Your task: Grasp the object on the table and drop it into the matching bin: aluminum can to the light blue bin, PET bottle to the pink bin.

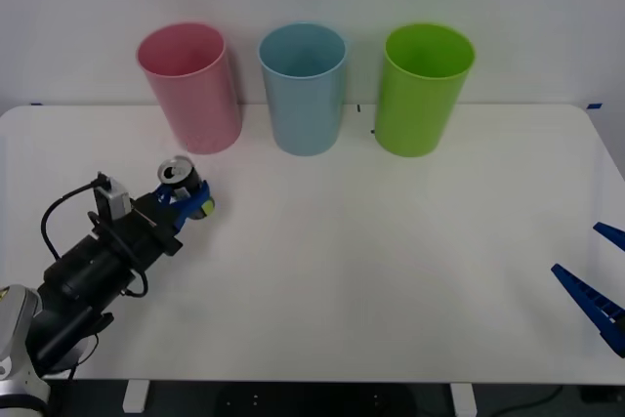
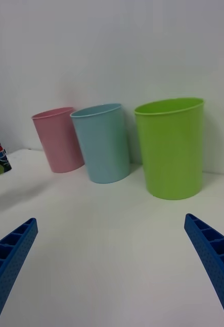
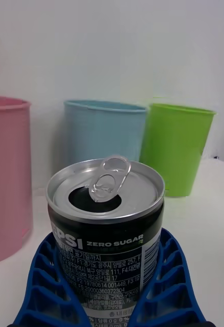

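A wide flat white table (image 1: 391, 271) with rounded corners stands against a pale wall. At its near right edge the right gripper (image 1: 598, 280) waits with its blue ribbed fingers (image 2: 9, 260) spread apart, holding nothing. On the near left, the left gripper (image 1: 187, 199) has its blue fingers (image 3: 45, 281) clamped around the small dark aluminum can (image 1: 183, 183), upright, its silver top opened and the pull tab raised. Just beyond the can stands the tall round pink plastic bin (image 1: 190, 88). The matching light blue bin (image 1: 305, 88) is beside it, then a green bin (image 1: 423, 88).
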Tool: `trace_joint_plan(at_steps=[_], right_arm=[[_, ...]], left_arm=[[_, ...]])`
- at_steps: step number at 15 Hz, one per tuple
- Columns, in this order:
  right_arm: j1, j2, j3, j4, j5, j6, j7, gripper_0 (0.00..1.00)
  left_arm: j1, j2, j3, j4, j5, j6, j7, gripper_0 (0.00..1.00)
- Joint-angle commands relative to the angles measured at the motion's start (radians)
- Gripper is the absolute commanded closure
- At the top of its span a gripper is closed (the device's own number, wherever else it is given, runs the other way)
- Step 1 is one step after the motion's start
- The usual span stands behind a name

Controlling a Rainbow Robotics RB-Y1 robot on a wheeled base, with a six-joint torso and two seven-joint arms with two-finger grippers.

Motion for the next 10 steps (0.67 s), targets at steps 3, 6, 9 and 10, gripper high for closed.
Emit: trace_joint_plan(at_steps=[3, 6, 9, 10], right_arm=[[0.0, 0.0, 0.0, 0.0, 0.0, 0.0, 0.0, 0.0], [0.0, 0.0, 0.0, 0.0, 0.0, 0.0, 0.0, 0.0], [0.0, 0.0, 0.0, 0.0, 0.0, 0.0, 0.0, 0.0], [0.0, 0.0, 0.0, 0.0, 0.0, 0.0, 0.0, 0.0]], left_arm=[[-0.106, 0.0, -0.007, -0.001, -0.003, 0.071, 0.073, 1.0], [-0.171, 0.0, -0.013, -0.001, -0.006, 0.107, 0.113, 1.0], [-0.237, 0.0, -0.045, -0.001, -0.004, 0.184, 0.13, 1.0], [-0.263, 0.0, -0.056, -0.001, -0.004, 0.219, 0.138, 1.0]])
